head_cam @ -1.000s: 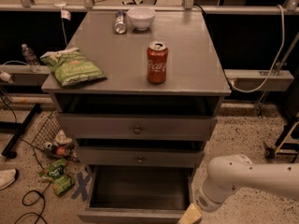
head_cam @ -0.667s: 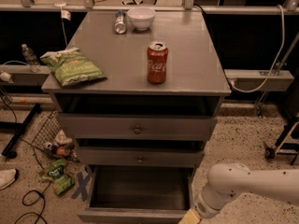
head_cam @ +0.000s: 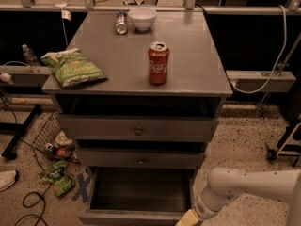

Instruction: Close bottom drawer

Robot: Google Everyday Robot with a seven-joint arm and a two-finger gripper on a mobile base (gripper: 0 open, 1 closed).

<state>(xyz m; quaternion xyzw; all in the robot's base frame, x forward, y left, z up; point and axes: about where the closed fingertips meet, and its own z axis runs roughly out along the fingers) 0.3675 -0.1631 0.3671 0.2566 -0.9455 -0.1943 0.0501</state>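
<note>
Wide grey flat-fronted bottom drawer (head_cam: pixel 139 197) stands pulled out at floor level, dark interior exposed, front facing us, long axis left-right. Tan-tipped gripper (head_cam: pixel 189 218) sits beside panel's right end; grip state we cannot tell. We judge approach step; next, push panel straight inward.

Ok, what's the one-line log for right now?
bottom drawer: open, pulled out | gripper: low, at its front right corner | task: not done

The bottom drawer (head_cam: pixel 141 192) juts out before the cabinet (head_cam: pixel 188 65), jaws at its front right corner
</note>
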